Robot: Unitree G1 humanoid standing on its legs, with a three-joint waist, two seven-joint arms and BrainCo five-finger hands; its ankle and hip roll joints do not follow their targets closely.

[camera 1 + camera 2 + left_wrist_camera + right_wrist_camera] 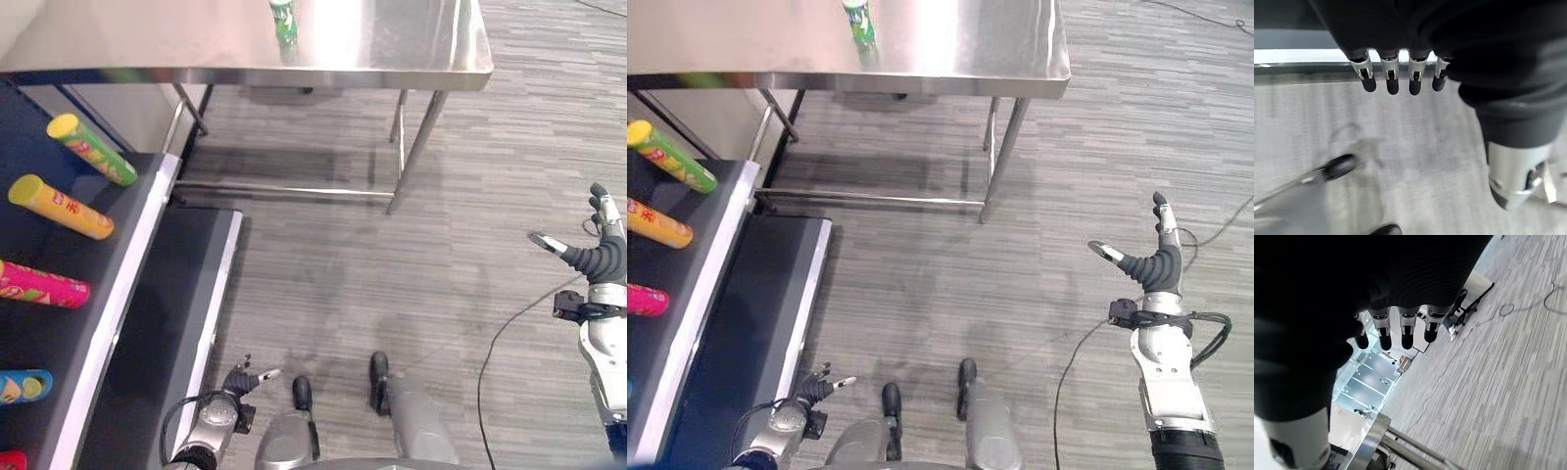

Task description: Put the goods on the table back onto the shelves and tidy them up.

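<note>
Steel table (pixel 294 70) is the landmark, at the far side of the scene, standing on grey striped floor (pixel 392 274).

Green can (pixel 283 24) stands upright on the table top, near its front edge, alone there. Neither hand touches it.

Shelves (pixel 108 294) sit to the left of the table and nearer the robot, dark boards with pale front edges. On the upper board stand tubes upright, running from the table end toward the robot: green tube (pixel 93 149), yellow tube (pixel 61 207), pink tube (pixel 41 284), then a blue one (pixel 22 386), partly cut off by the frame edge. They stand apart from each other, none touching.

Right hand (pixel 1156 257) is raised over bare floor, well to the right of the table and nearer the robot. Fingers straight and pointing up, thumb spread out sideways; empty, touching nothing. Right wrist view agrees: fingers (pixel 1406 330) extended in a row, floor, a table leg and some equipment past them.

Left hand (pixel 243 380) hangs low over the floor, just beside the lower shelf board's front edge, well short of the table. Fingers relaxed, slightly bent, thumb sticking out; holds nothing. Left wrist view shows its fingers (pixel 1392 78) straight, floor beyond them.
</note>
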